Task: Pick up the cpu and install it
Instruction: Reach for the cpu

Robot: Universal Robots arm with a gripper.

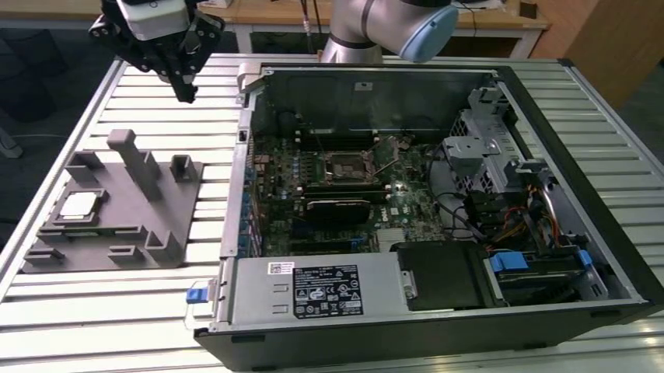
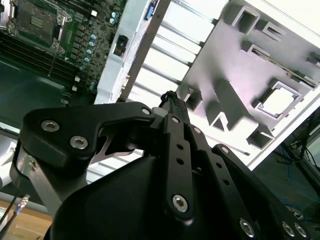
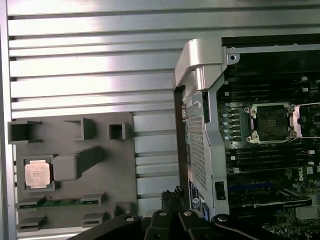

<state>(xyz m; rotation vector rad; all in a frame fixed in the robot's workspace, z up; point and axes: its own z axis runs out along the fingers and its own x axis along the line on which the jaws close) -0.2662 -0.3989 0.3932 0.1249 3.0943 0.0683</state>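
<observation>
Nothing is done yet: the cpu (image 1: 80, 203) is seen in the tray (image 1: 104, 266), the socket (image 1: 346, 164) is left empty, the gripper (image 1: 188, 96) is closed on nothing

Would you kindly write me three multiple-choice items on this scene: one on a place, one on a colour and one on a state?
1. The cpu lies: A on the floor; B in the grey tray; C inside the computer case.
2. The cpu's top is: A silvery; B blue; C red.
3. The computer case is: A shut by a panel; B wrapped in foil; C open, motherboard exposed.
Answers: 1 B, it sits in a tray pocket; 2 A, pale metal shines; 3 C, the motherboard shows inside.
</observation>
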